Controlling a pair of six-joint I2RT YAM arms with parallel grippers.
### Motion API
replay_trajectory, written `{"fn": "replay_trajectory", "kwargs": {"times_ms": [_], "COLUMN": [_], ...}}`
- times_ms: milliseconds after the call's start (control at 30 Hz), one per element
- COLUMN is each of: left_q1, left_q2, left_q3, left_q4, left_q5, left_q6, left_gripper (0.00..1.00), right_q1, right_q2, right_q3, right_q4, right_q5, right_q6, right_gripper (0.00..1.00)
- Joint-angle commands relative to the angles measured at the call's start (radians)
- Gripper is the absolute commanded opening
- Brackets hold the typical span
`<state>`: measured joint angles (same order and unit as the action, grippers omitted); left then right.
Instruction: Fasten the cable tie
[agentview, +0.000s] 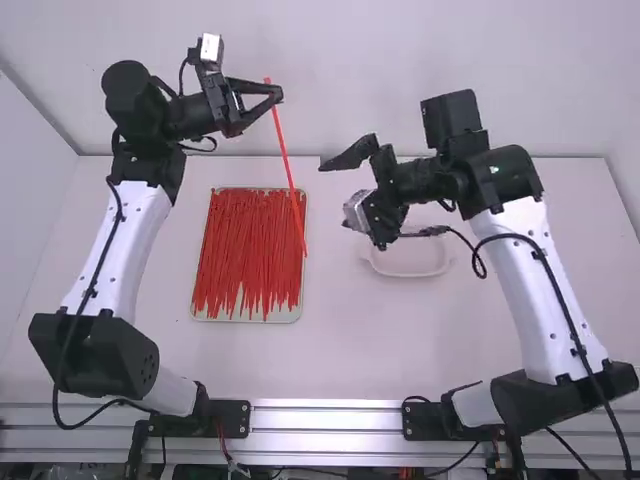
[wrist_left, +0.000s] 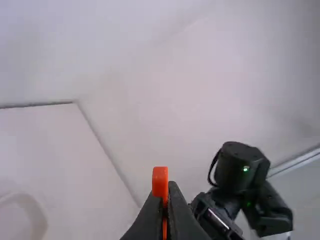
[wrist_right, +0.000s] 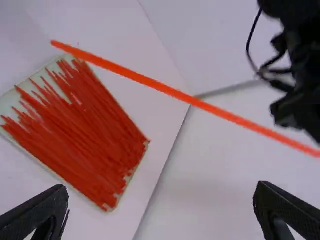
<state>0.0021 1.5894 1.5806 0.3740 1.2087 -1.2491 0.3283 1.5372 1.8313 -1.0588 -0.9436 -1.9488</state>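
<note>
My left gripper (agentview: 272, 93) is raised high above the table's back left and is shut on one end of a single red cable tie (agentview: 288, 170). The tie hangs down from it, slanting toward the tray. In the left wrist view its head (wrist_left: 160, 182) sticks up between the closed fingers. My right gripper (agentview: 350, 155) hovers open to the right of the tie, facing it, with nothing between its fingers. In the right wrist view the tie (wrist_right: 185, 97) runs diagonally across, beyond the two spread fingertips (wrist_right: 37, 207).
A flat tray (agentview: 298, 310) left of centre holds a large pile of red cable ties (agentview: 250, 255). A shallow white dish (agentview: 410, 265) sits under the right arm's wrist. Bare white tabletop lies in front of and around both.
</note>
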Motion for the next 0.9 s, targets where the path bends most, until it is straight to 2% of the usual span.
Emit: {"fn": "replay_trajectory", "kwargs": {"times_ms": [0, 500, 633, 867], "left_q1": [-0.027, -0.087, -0.101, -0.113], "left_q2": [-0.002, -0.002, -0.002, -0.002], "left_q3": [-0.003, -0.004, -0.003, -0.004], "left_q4": [0.002, 0.001, 0.001, -0.013], "left_q5": [0.005, -0.090, -0.108, -0.125], "left_q6": [-0.064, -0.097, -0.098, -0.096], "left_gripper": [0.02, 0.03, 0.03, 0.03], "right_q1": [-0.022, -0.119, -0.117, -0.056], "right_q2": [0.005, 0.131, 0.156, 0.159], "right_q3": [0.019, 0.019, 0.019, 0.019], "right_q4": [-0.002, 0.056, 0.057, 0.065], "right_q5": [-0.165, -0.570, -0.618, -0.617], "right_q6": [-0.148, -0.147, -0.147, -0.147], "right_gripper": [0.99, 0.99, 0.99, 0.99]}}
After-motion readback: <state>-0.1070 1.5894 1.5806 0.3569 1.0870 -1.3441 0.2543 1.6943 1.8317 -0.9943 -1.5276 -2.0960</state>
